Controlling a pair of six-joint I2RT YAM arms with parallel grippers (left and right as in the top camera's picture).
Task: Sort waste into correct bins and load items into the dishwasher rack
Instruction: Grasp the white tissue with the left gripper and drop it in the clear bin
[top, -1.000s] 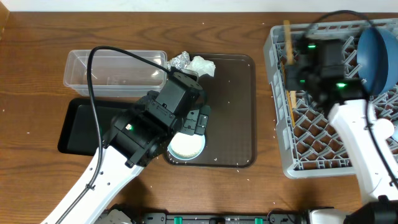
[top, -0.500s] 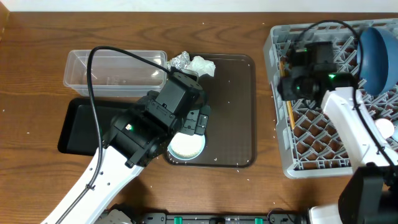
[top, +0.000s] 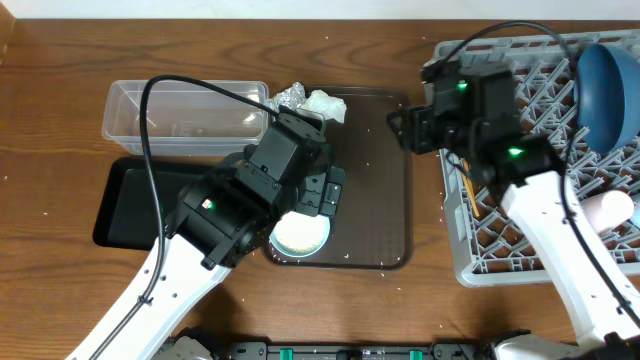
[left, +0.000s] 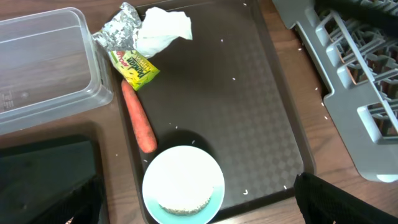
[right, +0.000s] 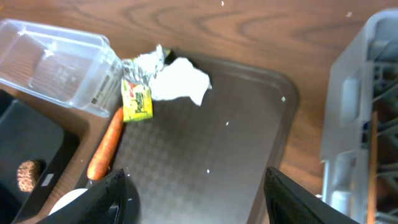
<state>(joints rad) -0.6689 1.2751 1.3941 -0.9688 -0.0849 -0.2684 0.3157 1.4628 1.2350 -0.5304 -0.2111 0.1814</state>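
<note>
On the brown serving tray (left: 249, 112) lie crumpled foil (left: 121, 28), white tissue (left: 163, 28), a yellow-green wrapper (left: 135, 65) and an orange carrot (left: 138, 118). A bowl (left: 183, 183) with white rice stands at the tray's near edge. My left gripper (left: 199, 208) hangs open above that bowl, one finger on each side. My right gripper (right: 205, 199) is open and empty over the tray's right part, beside the dishwasher rack (top: 520, 260). The rack holds the blue plate (top: 605, 90), a pink cup (top: 610, 210) and chopsticks (top: 470, 192).
The clear tub (top: 185, 110) sits left of the tray, with the black tray (top: 130, 205) in front of it. A brown food scrap (right: 26, 176) lies in the black tray. My left arm's black cable arcs over the tub.
My right arm has swung left from above the rack to the tray's right edge. Its gripper has opened, and the chopsticks it held now lie in the rack. The left arm is unchanged.
</note>
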